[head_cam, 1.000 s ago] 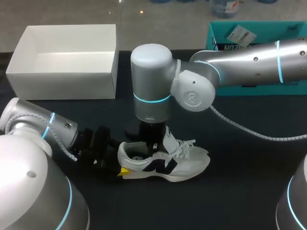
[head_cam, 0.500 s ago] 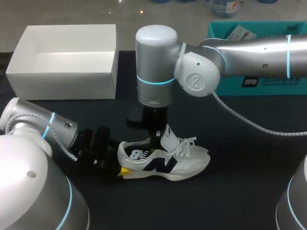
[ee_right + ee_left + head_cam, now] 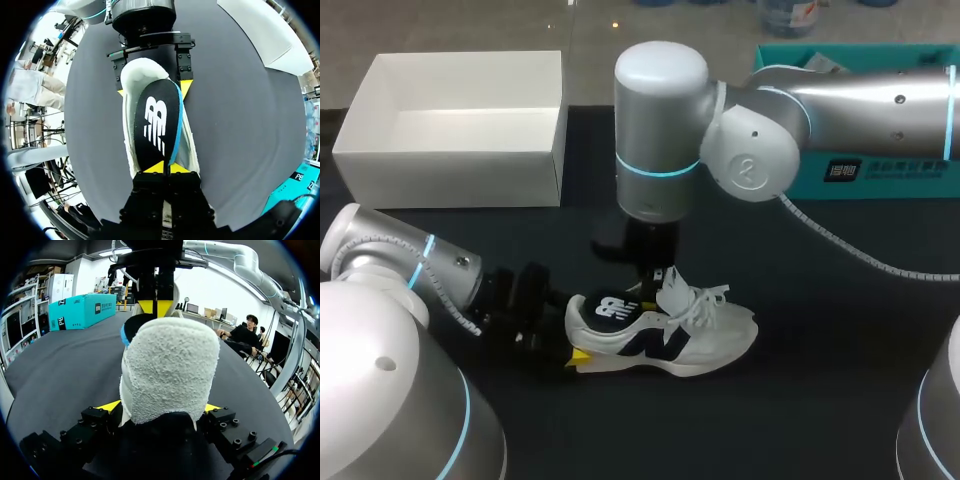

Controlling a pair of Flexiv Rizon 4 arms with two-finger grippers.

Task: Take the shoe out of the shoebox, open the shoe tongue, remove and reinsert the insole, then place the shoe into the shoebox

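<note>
A white shoe with a navy logo lies on its sole mid-table, toe pointing right. At the heel, my left gripper has a yellow fingertip pressed to each side, so it is shut on the shoe. From above, my right gripper is shut on the side edge of the black insole. The insole with its white logo is tilted up, its front end still inside the shoe. In the right wrist view, my right gripper pinches the insole's edge. The tongue stands open.
The white shoebox stands open at the back left with nothing in it. A teal box sits at the back right under my right arm. Black tabletop surrounds the shoe.
My right arm has risen and shifted a little right, drawing the insole up out of the shoe until its logo shows. The left arm and the shoe have stayed put.
</note>
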